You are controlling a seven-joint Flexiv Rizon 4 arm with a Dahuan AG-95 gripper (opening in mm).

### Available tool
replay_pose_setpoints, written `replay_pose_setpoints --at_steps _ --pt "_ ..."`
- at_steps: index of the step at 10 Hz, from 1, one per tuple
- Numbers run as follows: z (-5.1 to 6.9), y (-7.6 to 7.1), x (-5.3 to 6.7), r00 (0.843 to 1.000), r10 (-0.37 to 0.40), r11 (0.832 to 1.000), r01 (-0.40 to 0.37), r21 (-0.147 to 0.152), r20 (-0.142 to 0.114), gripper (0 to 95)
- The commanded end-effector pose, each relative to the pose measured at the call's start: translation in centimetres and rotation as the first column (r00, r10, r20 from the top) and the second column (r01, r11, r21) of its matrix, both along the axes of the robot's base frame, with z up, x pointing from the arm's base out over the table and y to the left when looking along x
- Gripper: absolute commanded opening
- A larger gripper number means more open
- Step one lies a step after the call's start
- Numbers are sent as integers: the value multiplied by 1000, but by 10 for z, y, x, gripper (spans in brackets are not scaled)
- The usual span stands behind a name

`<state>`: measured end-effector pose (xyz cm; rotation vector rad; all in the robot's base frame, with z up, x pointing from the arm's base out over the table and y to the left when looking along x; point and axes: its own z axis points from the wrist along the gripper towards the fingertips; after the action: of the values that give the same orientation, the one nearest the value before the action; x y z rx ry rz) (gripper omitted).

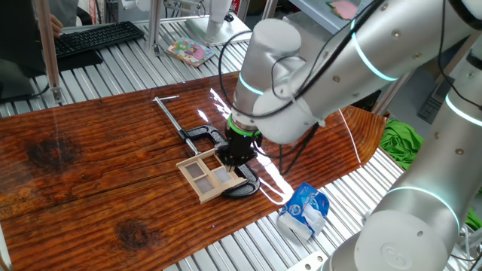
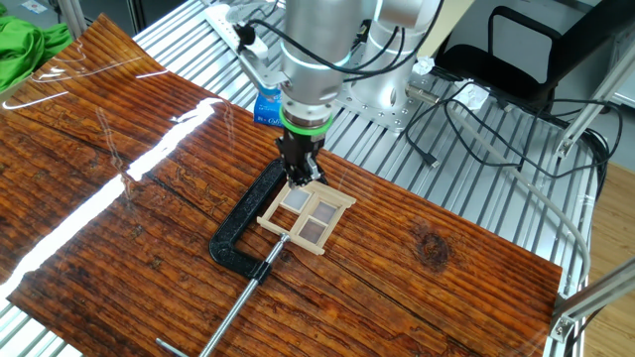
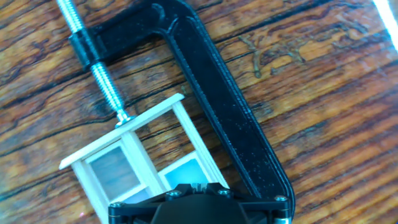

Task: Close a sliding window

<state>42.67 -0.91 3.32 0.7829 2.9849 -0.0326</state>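
So, scanning left to right in one fixed view: you've got the long steel screw of the black C-clamp [image 1: 215, 150] sticking out up-left across the wooden table [image 1: 90, 158], then the sliding window [image 1: 209, 175] lying flat inside the clamp's jaws, and the gripper [image 1: 232, 159] sitting right on the window's right-hand end.

The hand view matters most. The window [image 3: 140, 165] runs out ahead and to the left of the fingers, with its long axis roughly in line with the clamp screw, whose tip touches the frame's far edge. The clamp's spine runs just beside the frame on the right.

My guess is the sash has to travel along that long axis, so you'd want to push straight along it, not sideways into the clamp.

Honestly can't tell if the fingers are apart or together; the hand's own body hides them in every view.
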Motion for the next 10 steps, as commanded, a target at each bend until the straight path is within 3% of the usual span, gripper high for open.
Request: replay_pose_setpoints --at_steps 1,5,10 --pt "1 1 -1 998 -68 998 68 10 -18 0" --pt "0 0 -1 982 -187 982 188 17 -39 0" --pt "-2 0 -1 930 -365 929 367 44 -53 0"
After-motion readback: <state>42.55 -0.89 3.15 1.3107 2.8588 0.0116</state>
